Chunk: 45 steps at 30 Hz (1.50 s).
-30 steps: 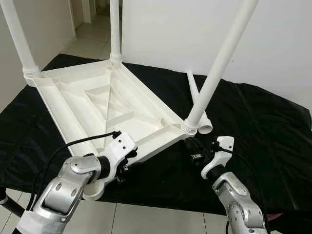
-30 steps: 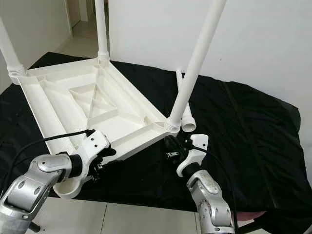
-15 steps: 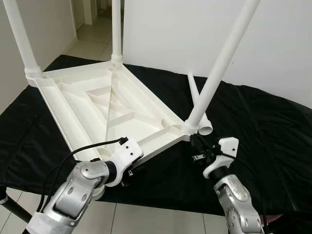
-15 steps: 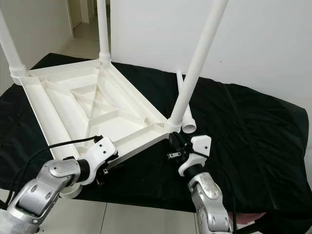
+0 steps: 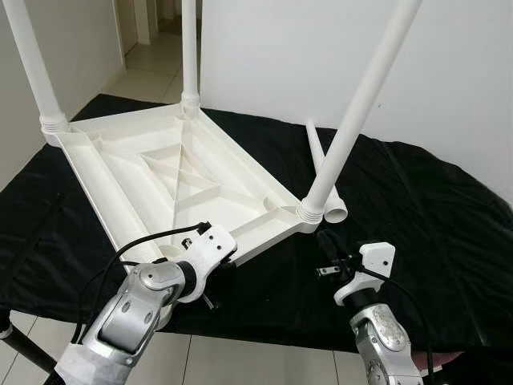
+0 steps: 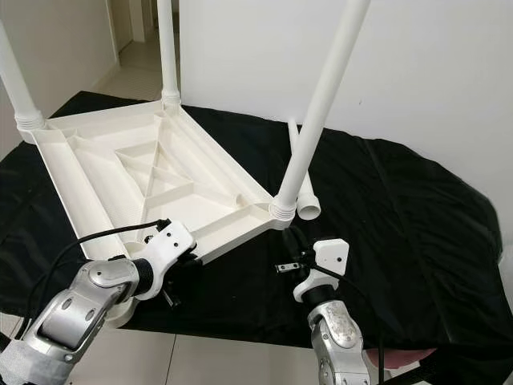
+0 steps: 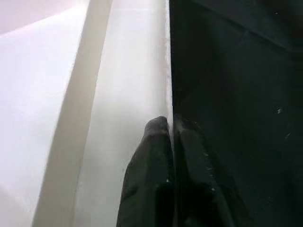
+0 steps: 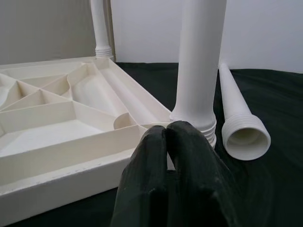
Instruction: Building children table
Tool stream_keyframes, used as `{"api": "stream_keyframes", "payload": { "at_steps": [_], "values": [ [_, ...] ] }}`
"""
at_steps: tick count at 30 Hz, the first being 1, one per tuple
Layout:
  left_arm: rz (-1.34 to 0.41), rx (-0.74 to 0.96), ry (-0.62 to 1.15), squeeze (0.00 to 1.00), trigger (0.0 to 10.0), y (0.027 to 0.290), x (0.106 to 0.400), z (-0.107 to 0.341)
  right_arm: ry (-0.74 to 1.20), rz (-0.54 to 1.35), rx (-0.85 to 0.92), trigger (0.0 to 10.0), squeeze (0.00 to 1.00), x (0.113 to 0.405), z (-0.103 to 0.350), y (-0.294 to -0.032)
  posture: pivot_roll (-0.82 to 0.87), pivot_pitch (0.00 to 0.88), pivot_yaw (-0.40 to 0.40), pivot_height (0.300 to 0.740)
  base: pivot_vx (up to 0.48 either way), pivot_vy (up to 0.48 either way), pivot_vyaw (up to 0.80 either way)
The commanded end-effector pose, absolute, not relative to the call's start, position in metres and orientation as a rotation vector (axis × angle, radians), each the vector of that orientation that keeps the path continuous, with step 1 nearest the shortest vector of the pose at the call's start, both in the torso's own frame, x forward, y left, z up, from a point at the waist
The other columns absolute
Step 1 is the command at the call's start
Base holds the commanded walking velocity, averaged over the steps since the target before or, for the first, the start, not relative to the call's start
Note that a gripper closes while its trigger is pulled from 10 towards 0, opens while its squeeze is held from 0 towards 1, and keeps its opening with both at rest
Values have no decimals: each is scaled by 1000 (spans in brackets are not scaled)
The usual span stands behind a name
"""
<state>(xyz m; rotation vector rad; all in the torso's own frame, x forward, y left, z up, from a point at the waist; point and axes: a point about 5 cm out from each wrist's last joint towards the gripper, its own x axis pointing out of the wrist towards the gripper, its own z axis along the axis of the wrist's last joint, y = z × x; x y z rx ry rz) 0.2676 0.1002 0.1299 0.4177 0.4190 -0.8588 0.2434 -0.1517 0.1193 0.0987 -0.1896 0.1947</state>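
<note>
The white plastic tabletop lies upside down on a black cloth. Three white legs stand screwed into its corners: far left, back and near right. A fourth leg lies loose on the cloth behind the near right corner. My left gripper is shut, its tips against the tabletop's front edge; in the eye views its wrist sits at that edge. My right gripper is shut and hovers just in front of the near right leg's base, apart from it.
The black cloth covers a low surface that ends right in front of me, with tiled floor below. A white wall rises behind. A doorway and corridor open at the back left. The tabletop's front left corner socket shows beneath my left forearm.
My right gripper has drawn back from the near right leg's base towards me. My left wrist has shifted a little to the right along the tabletop's front edge.
</note>
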Motion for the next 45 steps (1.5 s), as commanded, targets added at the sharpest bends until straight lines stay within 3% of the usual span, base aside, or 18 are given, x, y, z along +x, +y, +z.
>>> {"api": "stream_keyframes", "payload": {
  "at_steps": [1,24,25,27,28,29,30,40,41,45],
  "values": [
    [-776,407,461,0,0,95,272,121,-196,152,91,10000,0,246,118,-157,-4,0,-100,740,0,0,0],
    [-635,274,365,0,0,26,318,151,-234,91,86,10000,0,259,122,-152,-19,0,-60,740,0,0,0],
    [-625,275,355,0,3647,23,321,153,-237,90,85,10000,0,260,122,-151,-22,0,-57,740,0,0,0],
    [-610,269,341,0,3647,21,324,157,-239,89,83,10000,0,261,123,-151,-22,0,-58,740,0,0,0],
    [-604,266,329,0,7490,20,325,159,-240,88,82,10000,0,262,123,-150,-22,0,-58,740,0,0,0],
    [-604,266,329,0,7490,20,325,159,-240,88,82,10000,0,262,123,-150,-22,0,-58,740,0,0,0],
    [-605,265,314,0,10000,19,326,162,-241,88,80,10000,0,262,123,-150,-22,0,-58,740,0,0,0],
    [-741,265,164,0,10000,20,318,181,-236,98,78,10000,0,264,122,-148,-8,0,-73,740,0,0,0],
    [-772,231,151,1000,10000,19,316,182,-236,105,76,10000,0,265,122,-147,-5,0,-79,740,0,0,0],
    [-799,231,143,1000,10000,19,313,183,-236,112,72,10000,0,267,123,-146,-4,0,-80,740,0,0,0]
  ]
}}
